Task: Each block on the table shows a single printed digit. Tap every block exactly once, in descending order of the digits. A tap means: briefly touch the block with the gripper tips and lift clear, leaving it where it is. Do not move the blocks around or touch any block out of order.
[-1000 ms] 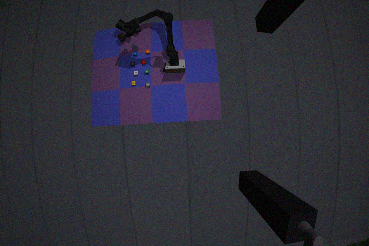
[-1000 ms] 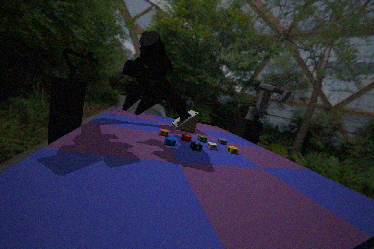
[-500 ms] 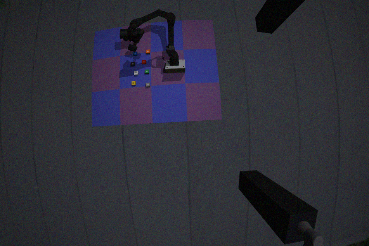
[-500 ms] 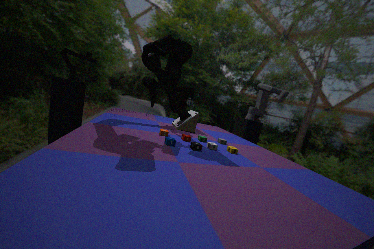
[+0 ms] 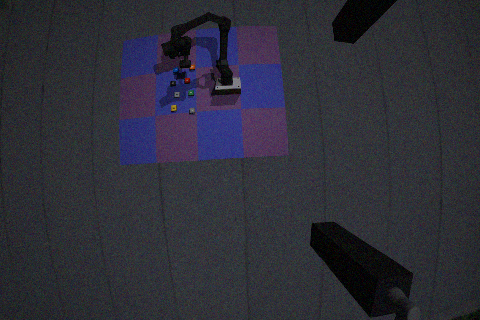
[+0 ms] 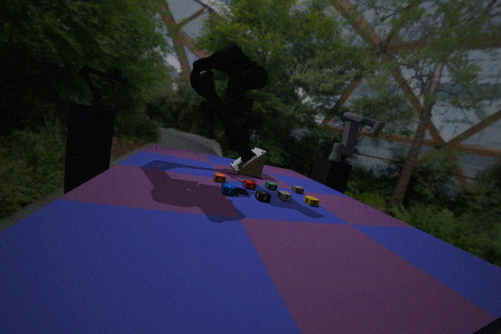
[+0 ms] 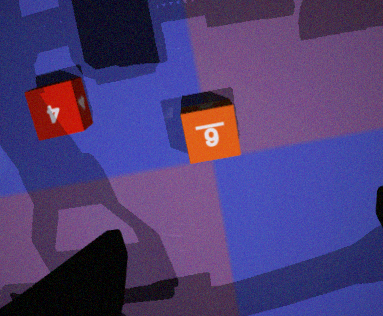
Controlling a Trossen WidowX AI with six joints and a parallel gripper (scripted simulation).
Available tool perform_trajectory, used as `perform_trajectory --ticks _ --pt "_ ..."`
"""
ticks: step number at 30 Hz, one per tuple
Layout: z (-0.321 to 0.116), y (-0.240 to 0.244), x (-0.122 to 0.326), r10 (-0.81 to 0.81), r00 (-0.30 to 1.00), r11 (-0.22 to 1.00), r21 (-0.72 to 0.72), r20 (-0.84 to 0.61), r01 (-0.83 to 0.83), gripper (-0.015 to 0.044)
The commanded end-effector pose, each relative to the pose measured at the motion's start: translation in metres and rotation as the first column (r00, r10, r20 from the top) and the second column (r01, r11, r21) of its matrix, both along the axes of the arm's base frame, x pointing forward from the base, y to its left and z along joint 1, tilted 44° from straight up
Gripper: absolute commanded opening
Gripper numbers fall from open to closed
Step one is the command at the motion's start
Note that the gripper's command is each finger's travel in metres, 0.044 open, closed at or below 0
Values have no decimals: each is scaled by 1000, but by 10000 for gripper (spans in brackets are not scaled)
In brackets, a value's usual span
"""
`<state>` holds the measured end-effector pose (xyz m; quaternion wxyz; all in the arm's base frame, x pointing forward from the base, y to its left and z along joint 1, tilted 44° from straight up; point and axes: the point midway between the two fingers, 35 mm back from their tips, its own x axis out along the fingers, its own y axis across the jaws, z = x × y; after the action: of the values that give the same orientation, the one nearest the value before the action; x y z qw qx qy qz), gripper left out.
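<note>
While the pincer (image 5: 185, 63) (image 7: 252, 222) hangs over the worktop (image 5: 217, 131) (image 6: 148, 252) with its tips spread and nothing between them, the orange block (image 5: 192, 67) (image 6: 219, 177) (image 7: 211, 134) sits near it; the red block (image 5: 187, 80) (image 6: 249, 185) (image 7: 56, 111) is just beside, showing a 4; the orange one has a bar by its digit, so I take it for a 9, the highest; I think the first tap is being lined up; next it should go down softly on orange, touch once and lift straight up, leaving red alone.
</note>
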<state>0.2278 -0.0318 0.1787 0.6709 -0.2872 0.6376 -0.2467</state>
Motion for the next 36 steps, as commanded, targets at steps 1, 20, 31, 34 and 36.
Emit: perform_trajectory --ticks 1,20,31,34,36 --pt "0 1 -3 7 1000 1000 1 -18 -7 400" --pt "-21 24 12 8 1000 1000 6 -17 -8 400" --pt "-64 70 28 6 1000 1000 4 -16 -6 400" --pt "-64 70 28 6 1000 1000 4 -16 -6 400" --pt "-64 70 28 6 1000 1000 4 -16 -6 400"
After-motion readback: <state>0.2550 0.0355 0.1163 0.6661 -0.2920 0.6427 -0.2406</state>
